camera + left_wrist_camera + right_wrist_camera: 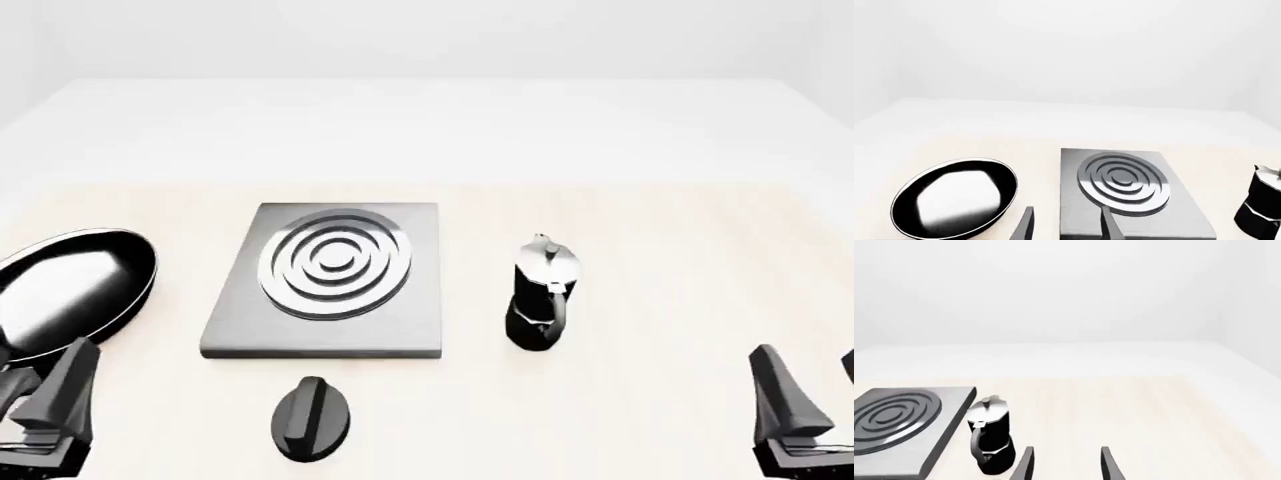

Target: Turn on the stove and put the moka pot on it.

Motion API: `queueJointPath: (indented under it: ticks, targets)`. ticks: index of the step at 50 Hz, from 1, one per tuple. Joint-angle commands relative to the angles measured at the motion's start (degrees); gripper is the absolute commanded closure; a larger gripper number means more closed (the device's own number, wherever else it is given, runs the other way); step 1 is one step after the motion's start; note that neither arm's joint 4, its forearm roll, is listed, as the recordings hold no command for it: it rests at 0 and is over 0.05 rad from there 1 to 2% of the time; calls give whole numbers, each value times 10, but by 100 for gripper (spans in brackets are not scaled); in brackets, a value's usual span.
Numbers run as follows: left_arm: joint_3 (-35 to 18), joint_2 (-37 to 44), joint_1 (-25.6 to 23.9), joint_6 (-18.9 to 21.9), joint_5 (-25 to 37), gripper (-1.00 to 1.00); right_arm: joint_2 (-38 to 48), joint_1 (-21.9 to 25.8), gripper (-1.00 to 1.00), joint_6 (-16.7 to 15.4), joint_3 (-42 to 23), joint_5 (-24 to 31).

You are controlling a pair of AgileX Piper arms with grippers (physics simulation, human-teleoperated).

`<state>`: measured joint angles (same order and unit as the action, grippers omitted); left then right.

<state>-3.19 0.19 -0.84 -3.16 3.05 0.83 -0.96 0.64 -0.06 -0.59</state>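
Left wrist view: left gripper [1066,227] wide, empty; stove [1131,197] ahead.
Front view: knob [311,419] just before stove; moka pot [541,293] upright beside it on desk [667,250].
Right wrist view: right gripper [1066,465] wide, empty. Turn knob first; grasp handle squarely.

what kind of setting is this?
Looks like a simulated kitchen tabletop: a stove slab with ring burner, a moka pot and a frying pan on a pale table, plain white surroundings.
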Motion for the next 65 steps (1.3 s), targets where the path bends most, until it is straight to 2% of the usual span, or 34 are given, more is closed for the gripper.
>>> queueJointPath:
  ticks: [1, 9, 13, 18, 21, 23, 28, 34, 37, 43, 48, 55, 58, 62, 65]
  targets:
    - [30, 12, 12, 30, -35, -100, -1, 13, -100, -9, -1, 3]
    - [23, 18, 11, 51, -26, -100, 1, 16, -100, -9, -1, 1]
    - [6, 35, -8, 53, -19, -100, -1, 18, -100, -10, -1, 4]
    - [-22, 90, -17, 69, -34, -100, -3, 21, -100, -12, -1, 6]
    - [-61, 152, -16, 71, -43, -100, -4, 24, -100, -13, -1, 9]
    - [-94, 167, -42, 78, -28, -100, -5, 27, -100, -14, -1, 10]
    - [-164, 214, -100, 52, 2, -100, -6, 28, -100, -10, -1, 12]
    - [-231, 264, -128, 71, 24, -100, -2, 34, -100, -11, 0, 13]
    - [-256, 311, -163, 49, 31, -100, 3, 38, -100, -13, 0, 9]
    - [-289, 371, -207, 48, 39, -100, 20, 45, -100, -11, 0, -6]
    - [-313, 429, -232, 10, 44, -100, 28, 51, -100, -10, 0, -13]
    - [-343, 489, -242, -28, 48, -100, 29, 54, -100, -12, 0, -13]
    - [-348, 495, -245, -22, 41, -100, 24, 52, -100, -11, 0, -9]
    - [-352, 531, -251, -67, 41, -100, 17, 50, -100, -9, 0, -4]
    - [-354, 549, -260, -77, 38, -100, 11, 53, -100, -9, 0, 2]
